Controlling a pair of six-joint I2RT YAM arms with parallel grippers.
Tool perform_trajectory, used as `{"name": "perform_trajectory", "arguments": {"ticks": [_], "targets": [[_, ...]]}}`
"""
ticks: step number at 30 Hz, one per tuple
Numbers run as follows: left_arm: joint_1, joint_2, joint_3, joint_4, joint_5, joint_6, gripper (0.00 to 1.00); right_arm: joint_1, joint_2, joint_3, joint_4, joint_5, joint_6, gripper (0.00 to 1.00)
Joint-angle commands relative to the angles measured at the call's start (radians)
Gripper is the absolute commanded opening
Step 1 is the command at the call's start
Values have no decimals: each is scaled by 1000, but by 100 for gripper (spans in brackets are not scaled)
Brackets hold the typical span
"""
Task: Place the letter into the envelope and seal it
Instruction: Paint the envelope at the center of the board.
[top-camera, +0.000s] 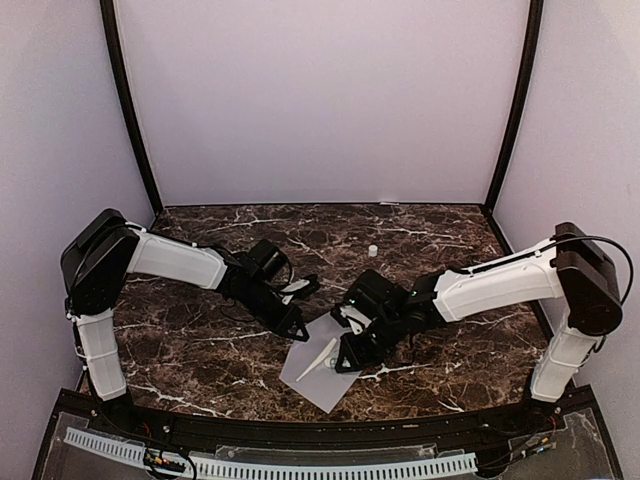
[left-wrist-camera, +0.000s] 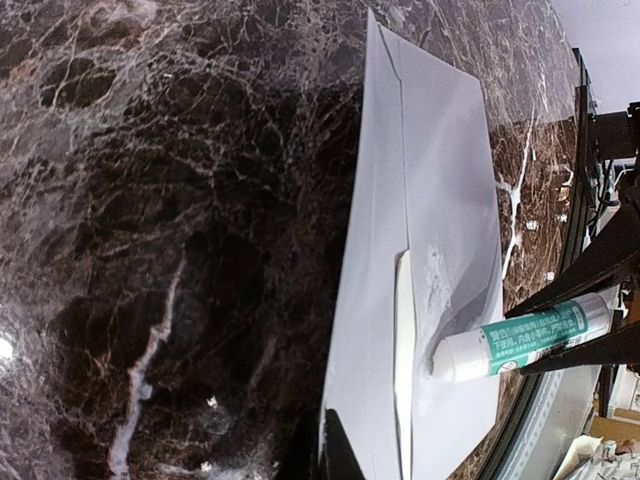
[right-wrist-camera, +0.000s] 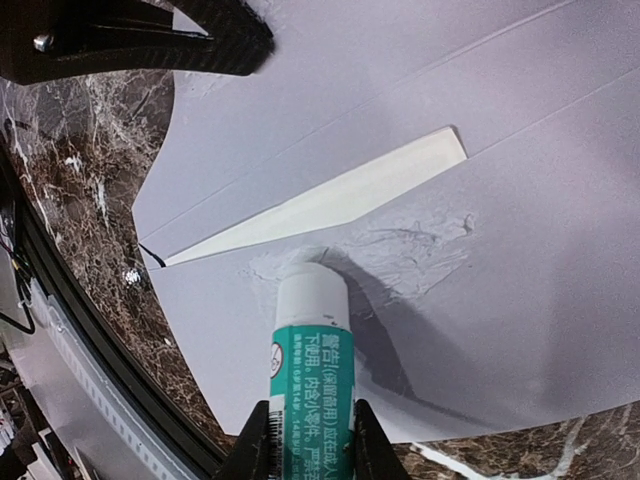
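While the right gripper (right-wrist-camera: 310, 445) is clamped on a glue stick (right-wrist-camera: 312, 350), the stick's tip is pressed onto the envelope (right-wrist-camera: 470, 110), which lies flat on the table (top-camera: 200, 350) between the two arms, near the front edge. Position of the letter (right-wrist-camera: 330, 205): inside the envelope, with only a narrow cream sliver showing at the mouth. The stick's tip touches the grey panel just beside that sliver, on the side nearer the right gripper; a wet smear (right-wrist-camera: 410, 245) runs from the tip along the mouth line toward the sliver's wide end. Whether the glued panel is flap or body cannot be told. Key relation: mouth line and sliver run slantwise across the right wrist view and the stick's long axis crosses them, so further glue would probably call for a sideways stroke along that line, not a push forward. Fingers of the left gripper (top-camera: 297, 322) are together and hold nothing; its tip sits at the envelope's far edge, opposite the stick, apparently pinning the paper against drag, though contact is not certain. Nearer arm to the glue line: the right. Sealing is not yet done, since the mouth is open
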Motion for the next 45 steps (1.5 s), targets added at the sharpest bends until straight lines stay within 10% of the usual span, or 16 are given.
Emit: {"name": "perform_trajectory", "arguments": {"ticks": [1,45], "targets": [[5,-9,-9,-2,-3,-4,0,31,71,-28,-156,0,41,0],[-4,0,-2,-19,10,20,0,-233,219,115,-190,133,-141,0]]}}
